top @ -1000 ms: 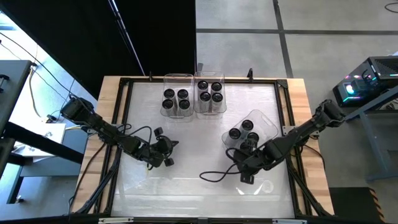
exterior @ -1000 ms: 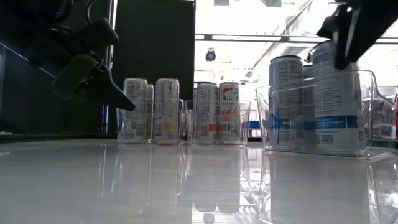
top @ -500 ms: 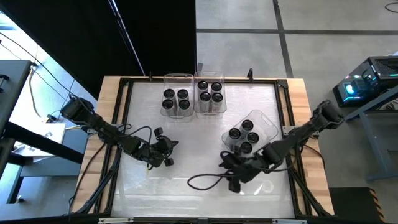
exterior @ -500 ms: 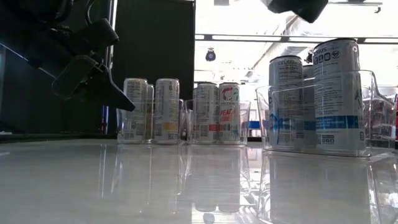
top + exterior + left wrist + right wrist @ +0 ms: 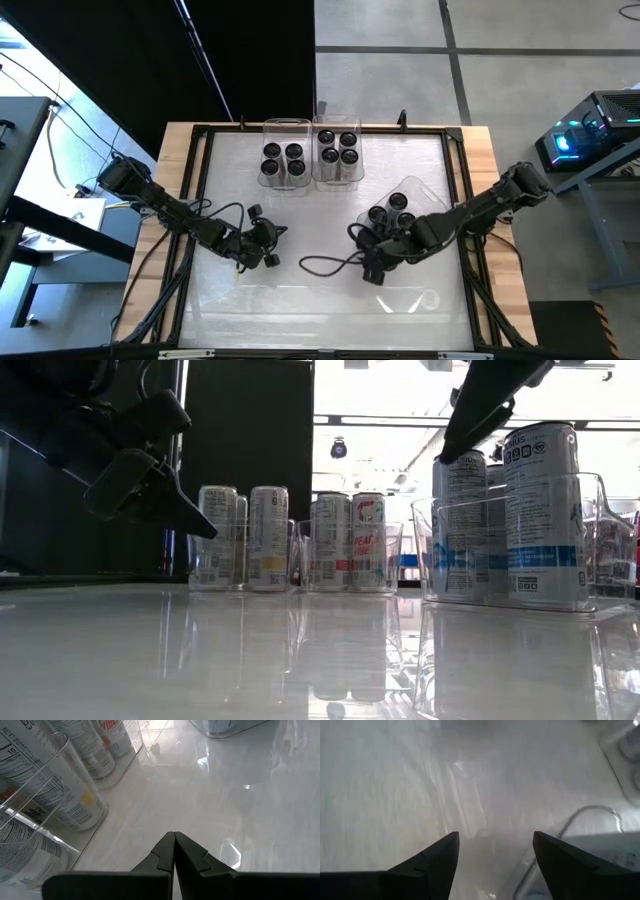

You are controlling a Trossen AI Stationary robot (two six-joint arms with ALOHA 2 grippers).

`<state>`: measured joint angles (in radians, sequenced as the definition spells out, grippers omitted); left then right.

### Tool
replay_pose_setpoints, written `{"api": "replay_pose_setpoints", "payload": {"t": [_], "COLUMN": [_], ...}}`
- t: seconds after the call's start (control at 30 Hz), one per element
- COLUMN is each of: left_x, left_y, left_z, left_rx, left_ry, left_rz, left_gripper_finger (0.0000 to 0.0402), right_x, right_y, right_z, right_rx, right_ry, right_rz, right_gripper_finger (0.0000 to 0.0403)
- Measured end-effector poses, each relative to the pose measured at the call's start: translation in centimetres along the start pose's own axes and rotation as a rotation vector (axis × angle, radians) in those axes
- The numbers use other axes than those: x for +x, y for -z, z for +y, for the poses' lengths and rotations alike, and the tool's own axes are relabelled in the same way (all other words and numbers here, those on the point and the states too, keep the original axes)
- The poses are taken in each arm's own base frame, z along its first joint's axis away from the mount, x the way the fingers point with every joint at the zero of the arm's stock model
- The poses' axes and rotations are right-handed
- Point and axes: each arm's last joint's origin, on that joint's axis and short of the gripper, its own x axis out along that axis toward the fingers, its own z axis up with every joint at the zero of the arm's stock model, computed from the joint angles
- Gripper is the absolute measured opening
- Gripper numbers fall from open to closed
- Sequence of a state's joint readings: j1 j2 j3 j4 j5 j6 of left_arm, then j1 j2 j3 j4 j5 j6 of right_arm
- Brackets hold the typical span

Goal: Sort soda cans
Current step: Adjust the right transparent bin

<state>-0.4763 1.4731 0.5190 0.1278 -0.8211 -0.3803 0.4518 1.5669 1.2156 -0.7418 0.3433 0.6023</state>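
Silvery soda cans with dark tops stand upright in three clear trays. Two trays sit side by side at the far edge, each with several cans. A third tray lies slanted at the right and holds several cans, which also show in the low view. My right gripper is open and empty, hovering over bare table just left of and nearer than that tray. My left gripper is shut and empty, raised above the table's left half.
A dark cable loop from the right arm lies on the white table near its middle. A black frame borders the table. Open white surface stretches across the middle and near side, between the arms and the far trays.
My right gripper has drawn away from the near can in the right tray, rising and swinging toward the table's left. That can stays upright in the tray. The cable loop has trailed leftward with the arm.
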Motion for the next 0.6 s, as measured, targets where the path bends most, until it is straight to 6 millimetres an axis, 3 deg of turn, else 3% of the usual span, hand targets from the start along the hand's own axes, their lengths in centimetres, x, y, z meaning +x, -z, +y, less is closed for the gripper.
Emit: {"api": "replay_pose_setpoints", "payload": {"t": [0.2,0.4,0.6], "left_x": [0.0,0.0,0.0], "left_y": [0.0,0.0,0.0], "left_z": [0.0,0.0,0.0], "left_rx": [-0.002,-0.005,-0.005], "left_ry": [0.000,0.001,0.001], "left_rz": [0.000,-0.002,-0.002], "left_gripper_finger": [0.0000,0.0000,0.0000], "right_x": [0.4,2.4,2.9], "right_y": [0.4,1.5,1.4], "right_z": [-0.5,-0.3,-0.3], "right_rx": [0.065,0.076,0.099], "right_ry": [0.061,0.137,0.141], "right_rz": [0.042,0.155,0.161], "right_gripper_finger": [0.0246,0.0245,0.0230]}}
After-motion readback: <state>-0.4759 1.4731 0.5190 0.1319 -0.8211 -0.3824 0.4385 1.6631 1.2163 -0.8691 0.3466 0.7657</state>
